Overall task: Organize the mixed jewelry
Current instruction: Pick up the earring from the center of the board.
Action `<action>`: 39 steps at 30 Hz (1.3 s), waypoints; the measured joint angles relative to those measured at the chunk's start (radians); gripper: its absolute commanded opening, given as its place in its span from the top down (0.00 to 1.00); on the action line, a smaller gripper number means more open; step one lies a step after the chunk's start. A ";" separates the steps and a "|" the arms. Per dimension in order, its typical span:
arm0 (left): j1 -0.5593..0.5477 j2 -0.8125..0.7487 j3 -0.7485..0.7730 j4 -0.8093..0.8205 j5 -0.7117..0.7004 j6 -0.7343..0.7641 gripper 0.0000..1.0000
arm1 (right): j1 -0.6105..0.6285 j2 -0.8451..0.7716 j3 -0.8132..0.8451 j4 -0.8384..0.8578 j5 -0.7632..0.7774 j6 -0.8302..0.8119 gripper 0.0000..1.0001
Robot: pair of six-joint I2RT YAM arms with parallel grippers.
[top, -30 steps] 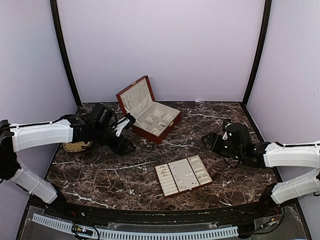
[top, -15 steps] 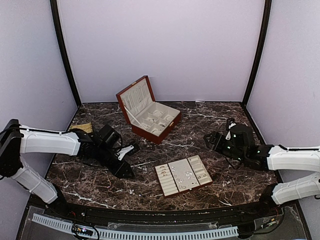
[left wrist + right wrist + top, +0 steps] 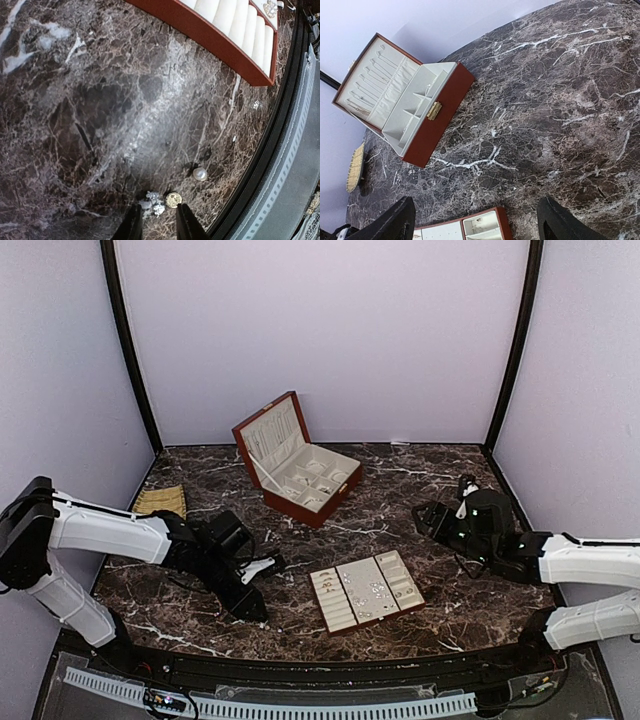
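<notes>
Jewelry (image 3: 154,206), loose lot: we list one small silvery cluster lying on the table (image 3: 100,100), which is dark veined marble, close to its near edge. A gold disc (image 3: 173,200) lies just beside the cluster, touching it or nearly so. A pearl (image 3: 200,173) lies a little apart from the disc, on the side toward the tray (image 3: 215,37). More tiny silvery pieces sit in the tray's compartments, too small for us to sort by kind.

Left gripper (image 3: 157,226): low over the table, pointed down at the loose lot. Its fingers (image 3: 134,226) stand a narrow gap apart. The cluster lies right at the tips, in line with that gap, and the disc lies just off one tip. We cannot tell whether a finger touches any piece. All three pieces rest on the marble, and none is clamped.

Tray: cream, slotted, red-brown rim, flat on the table between the two arms, near the left gripper.

Box (image 3: 415,107): red-brown, lid raised, cream lining, divided compartments. It stands at the far middle of the table, well apart from the tray.

Right gripper (image 3: 476,210): on the right side, above the marble, fingers spread wide with nothing between them.

Tan woven piece (image 3: 160,502): far left of the table, beyond the left arm.
</notes>
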State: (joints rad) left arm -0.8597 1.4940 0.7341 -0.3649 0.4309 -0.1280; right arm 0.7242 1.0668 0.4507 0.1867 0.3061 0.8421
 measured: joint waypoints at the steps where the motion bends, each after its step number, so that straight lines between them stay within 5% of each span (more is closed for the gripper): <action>1: -0.003 0.004 0.000 -0.001 0.000 -0.001 0.76 | 0.000 -0.008 -0.001 0.000 0.005 0.000 0.15; 33: -0.008 0.050 0.003 -0.006 -0.030 -0.009 0.83 | 0.000 -0.043 -0.033 0.001 0.031 0.003 0.15; 39: -0.008 0.062 0.012 -0.005 -0.031 -0.002 0.93 | -0.001 -0.035 -0.033 0.001 0.031 0.003 0.15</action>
State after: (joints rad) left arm -0.8680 1.5562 0.7460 -0.3702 0.4004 -0.1303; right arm 0.7235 1.0317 0.4179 0.1879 0.3370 0.8455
